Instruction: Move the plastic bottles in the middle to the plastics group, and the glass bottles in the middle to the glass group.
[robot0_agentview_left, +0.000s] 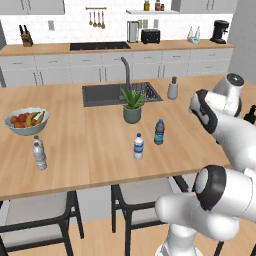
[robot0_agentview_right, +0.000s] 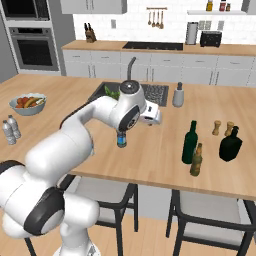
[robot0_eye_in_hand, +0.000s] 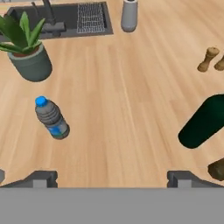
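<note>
Gripper (robot0_eye_in_hand: 112, 177) hangs over bare counter (robot0_eye_in_hand: 131, 109), fingers spread wide, holding nothing. Blue-cap bottle (robot0_eye_in_hand: 51, 118) stands left of it, near the plant (robot0_eye_in_hand: 27, 48); white bottle (robot0_agentview_left: 138, 146) just beside. Green bottle (robot0_agentview_right: 189, 142) stands right, touching olive bottle (robot0_agentview_right: 196, 160), near black bottle (robot0_agentview_right: 230, 144). Grey-label bottle (robot0_agentview_left: 39, 154) far left by fruit bowl (robot0_agentview_left: 26, 121).

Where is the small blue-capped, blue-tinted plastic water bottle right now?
The blue-capped bottle stands upright mid-counter in the left base view, in front of the potted plant and just right of the white, blue-labelled bottle.
</note>
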